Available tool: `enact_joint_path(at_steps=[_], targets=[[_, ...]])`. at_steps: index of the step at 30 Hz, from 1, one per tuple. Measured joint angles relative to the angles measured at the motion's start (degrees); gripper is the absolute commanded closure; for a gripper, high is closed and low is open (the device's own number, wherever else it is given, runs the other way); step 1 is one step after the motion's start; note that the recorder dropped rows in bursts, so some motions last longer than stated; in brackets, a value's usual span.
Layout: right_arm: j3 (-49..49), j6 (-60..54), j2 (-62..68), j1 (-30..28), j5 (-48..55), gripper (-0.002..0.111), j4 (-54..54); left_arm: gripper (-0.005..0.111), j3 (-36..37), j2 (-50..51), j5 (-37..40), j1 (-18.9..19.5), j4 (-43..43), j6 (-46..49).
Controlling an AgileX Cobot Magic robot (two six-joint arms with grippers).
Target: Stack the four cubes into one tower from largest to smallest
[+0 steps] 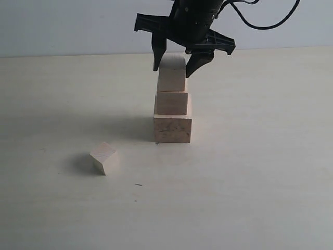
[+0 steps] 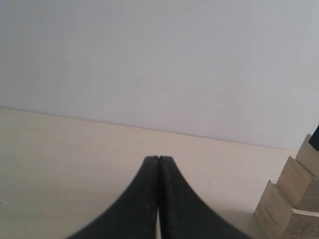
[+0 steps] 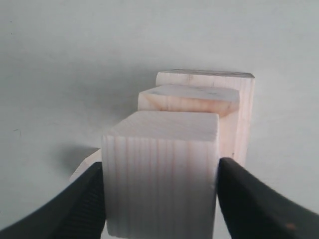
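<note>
Three pale wooden cubes stand as a tower in the exterior view: the largest cube point(image 1: 173, 129) on the table, the second cube point(image 1: 172, 103) on it, and the third cube point(image 1: 172, 80) on top. My right gripper point(image 1: 173, 72) comes down from above with a finger against each side of that third cube point(image 3: 159, 164), shut on it. The smallest cube point(image 1: 104, 158) lies alone on the table, to the front left of the tower. My left gripper point(image 2: 158, 158) is shut on nothing, high over the table, with the tower point(image 2: 291, 199) off to one side.
The pale table point(image 1: 250, 182) spreads around the tower, and a plain white wall point(image 1: 62, 26) stands behind it. A black cable point(image 1: 270, 23) trails from the right arm above the tower.
</note>
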Motion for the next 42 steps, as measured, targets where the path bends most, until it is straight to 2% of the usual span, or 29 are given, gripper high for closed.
enact_joint_path(at_steps=[13, 26, 30, 32, 35, 38, 40, 41, 42], targets=[[-0.54, 0.0, 0.0, 0.0, 0.1, 0.048, 0.0, 0.107, 0.0, 0.0, 0.0, 0.0, 0.0, 0.0], [-9.08, -0.17, -1.47, 0.0, 0.1, 0.048, -0.19, 0.107, 0.0, 0.0, 0.58, 0.0, 0.0, 0.0], [-9.08, -8.84, -1.64, 0.0, 0.1, 0.05, -4.59, 0.107, 0.0, 0.0, 0.93, 0.0, 0.0, 0.0], [-9.08, -11.0, -1.84, -0.1, 0.13, 0.063, -11.43, 0.107, 0.0, 0.0, 0.4, 0.0, -1.2, -1.6], [-9.08, -7.96, -2.73, -0.59, 0.13, 0.089, -11.62, 0.107, -0.44, 0.0, -0.11, 0.0, -4.97, -4.5], [-9.08, -7.45, -2.28, -2.98, 0.13, 0.098, -9.69, 0.107, -4.58, 1.4, 1.5, 0.0, -5.62, -5.13], [-9.08, -8.69, -0.7, -6.57, 0.13, 0.105, -3.8, 0.107, -7.96, 5.92, 1.67, 0.0, -5.75, -7.07], [-9.08, -11.48, 0.61, -9.29, 0.13, 0.108, 4.62, 0.107, -9.93, 11.6, -0.13, 0.0, -6.01, -9.67], [-9.08, -15.97, 1.76, -11.6, 0.13, 0.108, 14.08, 0.107, -12.23, 21.35, -5.63, 0.0, -6.42, -12.69]])
